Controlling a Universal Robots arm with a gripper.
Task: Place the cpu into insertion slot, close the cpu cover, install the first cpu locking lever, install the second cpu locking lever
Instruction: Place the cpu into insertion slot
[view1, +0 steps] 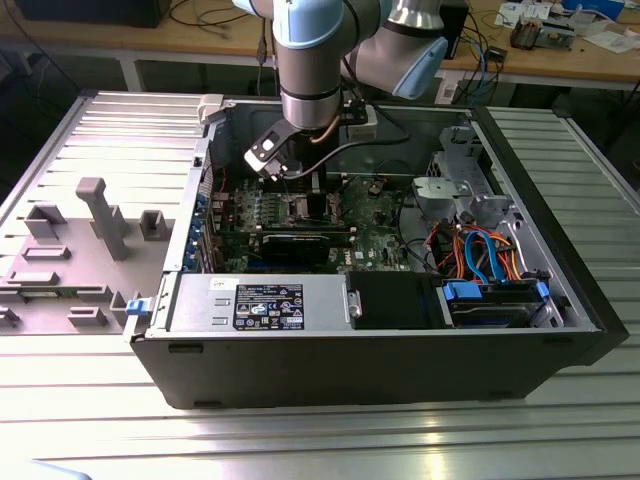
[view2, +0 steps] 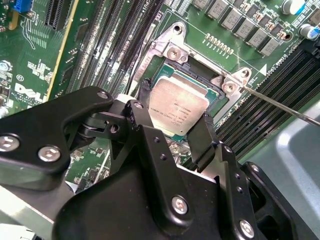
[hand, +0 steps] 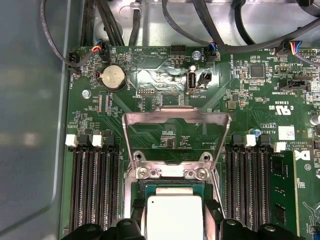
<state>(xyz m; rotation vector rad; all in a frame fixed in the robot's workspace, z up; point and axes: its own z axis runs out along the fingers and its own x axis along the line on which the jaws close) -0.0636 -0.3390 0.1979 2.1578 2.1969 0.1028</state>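
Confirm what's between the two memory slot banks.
In the first wrist view: the cpu at the insertion slot, with the cpu cover raised open.

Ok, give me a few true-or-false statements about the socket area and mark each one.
1. The cpu cover stands raised open. True.
2. The cpu lies on the grey tray outside the case. False: it is at the insertion slot, with the gripper right at it.
3. A round coin battery sits on the motherboard. True.
4. The computer case is closed up. False: it is open, with the board exposed.
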